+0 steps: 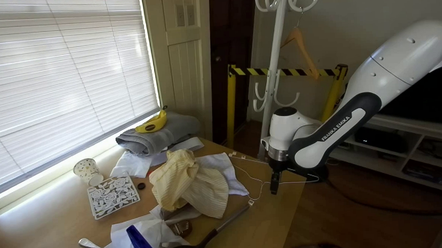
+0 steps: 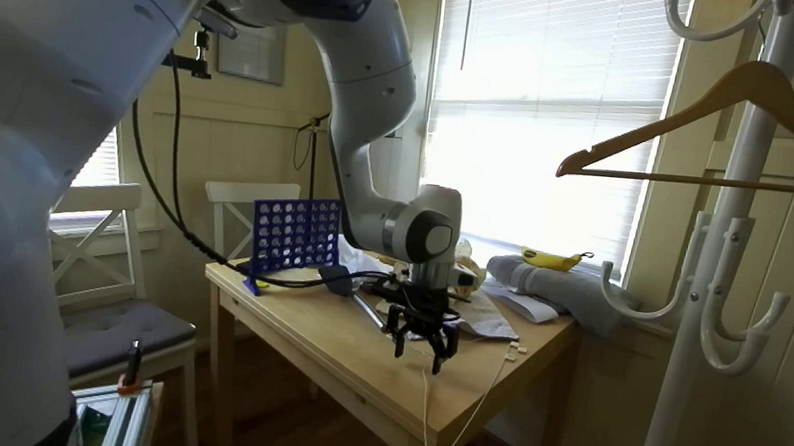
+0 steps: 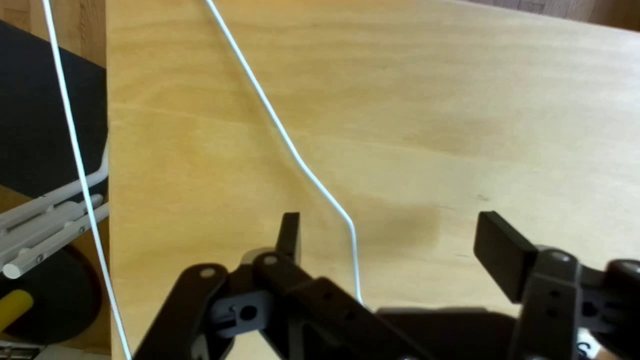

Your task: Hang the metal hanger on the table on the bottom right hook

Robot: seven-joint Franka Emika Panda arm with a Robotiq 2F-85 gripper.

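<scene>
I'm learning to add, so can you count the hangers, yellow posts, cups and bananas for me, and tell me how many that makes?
Hangers: 2 (metal hanger and wooden hanger)
Yellow posts: 2
Cup: 1
Banana: 1
Total: 6

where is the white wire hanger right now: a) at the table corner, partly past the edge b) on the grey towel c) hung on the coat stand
a, since in the wrist view one side of the wire hanger crosses over the table while another runs out beyond its edge.
</scene>
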